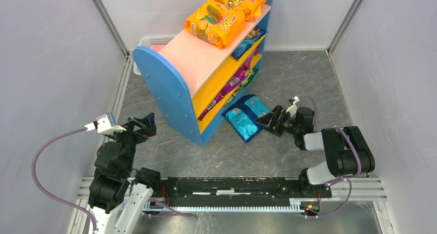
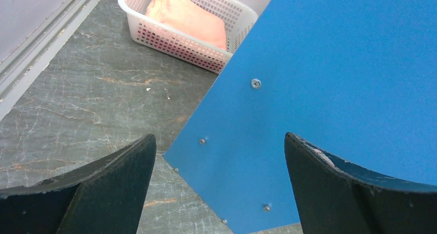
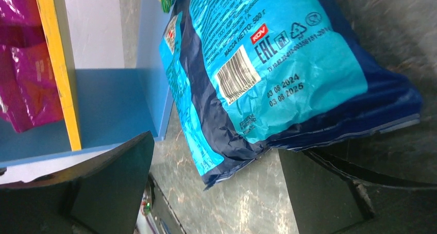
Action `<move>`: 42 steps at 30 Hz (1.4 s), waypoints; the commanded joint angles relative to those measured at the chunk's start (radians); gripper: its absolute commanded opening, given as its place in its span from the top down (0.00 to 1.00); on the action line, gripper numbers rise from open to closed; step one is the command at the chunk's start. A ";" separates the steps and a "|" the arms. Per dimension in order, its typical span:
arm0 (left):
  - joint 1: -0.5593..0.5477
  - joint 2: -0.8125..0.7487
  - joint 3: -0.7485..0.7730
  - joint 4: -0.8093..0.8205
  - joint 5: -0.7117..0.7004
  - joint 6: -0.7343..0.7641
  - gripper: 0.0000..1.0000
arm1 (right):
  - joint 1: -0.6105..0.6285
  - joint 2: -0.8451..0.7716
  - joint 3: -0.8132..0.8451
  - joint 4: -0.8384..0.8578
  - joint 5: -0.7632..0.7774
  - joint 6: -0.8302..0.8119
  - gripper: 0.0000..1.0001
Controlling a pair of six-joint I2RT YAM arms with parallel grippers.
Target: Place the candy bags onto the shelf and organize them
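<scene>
**Right gripper (image 1: 268, 121) lined up on a blue bag on the bench (image 1: 288, 74)**

Low in the overhead view, the right gripper is spread wide and empty, pointed at the end of the nearer blue candy bag (image 1: 241, 123). The next move is likely to close on it and lift it toward the shelf (image 1: 164, 82). The left gripper (image 1: 146, 124), also spread and empty, faces the shelf's blue side panel. A second blue bag (image 1: 256, 106) lies on the shelf. The shelf's inner levels are mostly visible. At the upper left of the left wrist view, the basket (image 2: 170, 38) holds an orange cloth (image 2: 188, 17), partly cut off
</scene>
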 commanded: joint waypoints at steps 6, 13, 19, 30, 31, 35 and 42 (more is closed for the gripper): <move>0.010 0.007 -0.003 0.040 0.004 0.047 0.00 | 0.017 0.042 0.013 0.141 0.165 0.099 0.02; 0.010 0.005 -0.003 0.040 0.004 0.046 0.00 | 0.187 0.063 -0.035 0.323 0.463 0.240 0.02; 0.010 0.003 -0.003 0.040 0.003 0.046 0.00 | 0.288 0.195 0.009 0.432 0.653 0.315 0.11; 0.010 0.004 -0.003 0.040 0.002 0.046 0.00 | 0.300 0.248 0.017 0.492 0.679 0.359 0.63; 0.010 0.004 -0.003 0.040 0.002 0.046 0.00 | 0.297 0.225 0.015 0.463 0.667 0.346 0.68; 0.010 0.003 -0.003 0.040 0.005 0.047 0.00 | 0.257 0.104 0.012 0.308 0.584 0.272 0.85; 0.010 -0.003 -0.003 0.040 0.005 0.046 0.00 | 0.139 -0.153 0.044 -0.101 0.472 0.079 1.00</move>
